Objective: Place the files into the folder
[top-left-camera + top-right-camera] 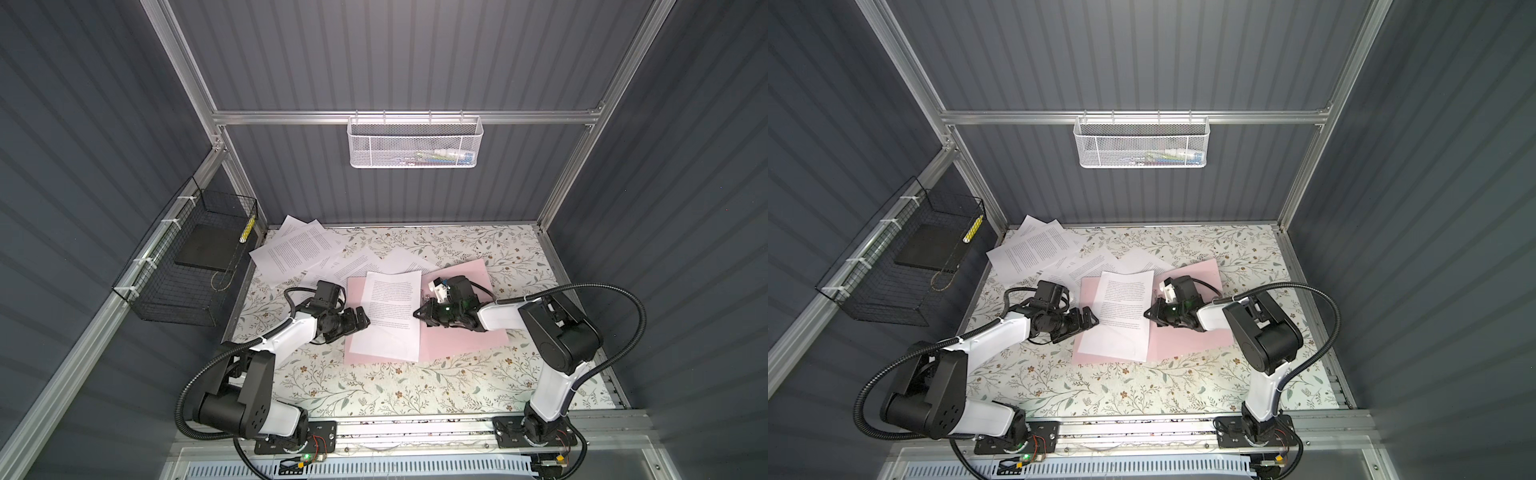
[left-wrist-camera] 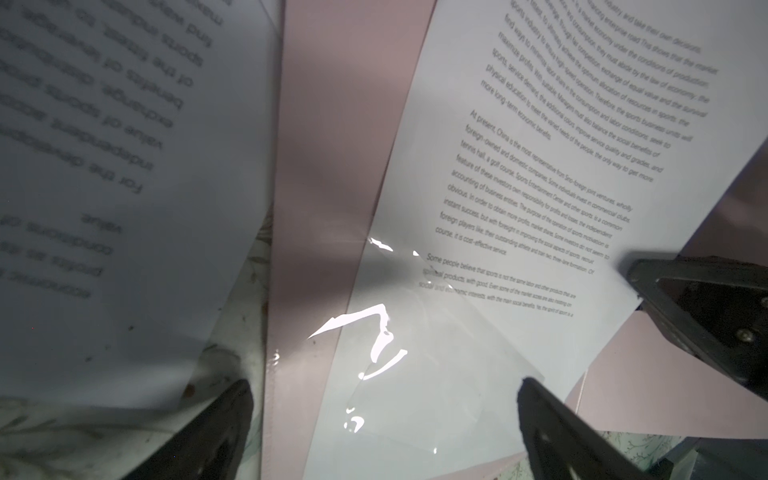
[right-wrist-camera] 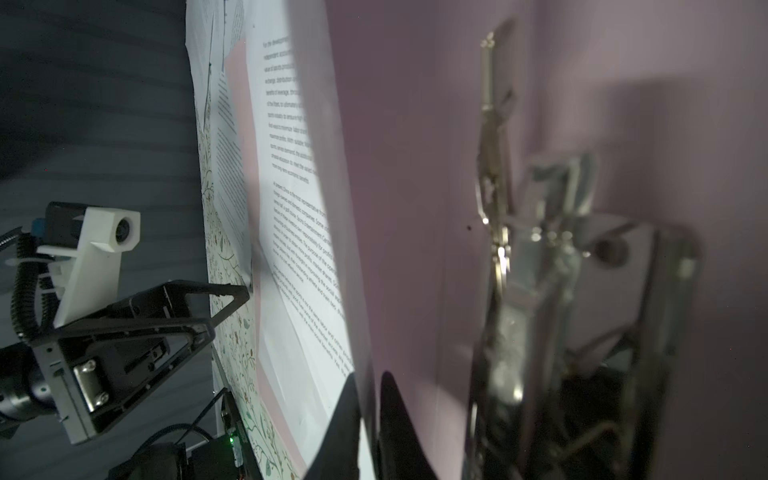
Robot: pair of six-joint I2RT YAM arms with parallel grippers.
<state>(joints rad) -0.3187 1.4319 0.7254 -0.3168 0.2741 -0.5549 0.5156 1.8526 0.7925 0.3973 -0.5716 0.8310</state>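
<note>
**Sheet on the Folder, Fingers at Both Edges**

The pink folder (image 1: 465, 332) lies flat on the table (image 1: 374, 395) with one sheet (image 1: 390, 303) on it. Other files (image 1: 295, 249) lie scattered behind. The left fingers (image 2: 557, 432) are spread wide at the sheet's left edge. The right fingers (image 3: 395, 419) are nearly together at its right edge, and it is unclear whether they pinch it.

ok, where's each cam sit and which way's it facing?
Top views: high above the arm bases, looking down at the table; both arms show whole, left gripper and right gripper flanking the sheet.
Left wrist: on the left arm, close over the sheet and folder; own open fingers show, plus the right gripper's tip.
Right wrist: on the right arm, low, looking across the folder at the left gripper; own fingers show.
Shared: all show that sheet on the folder.
</note>
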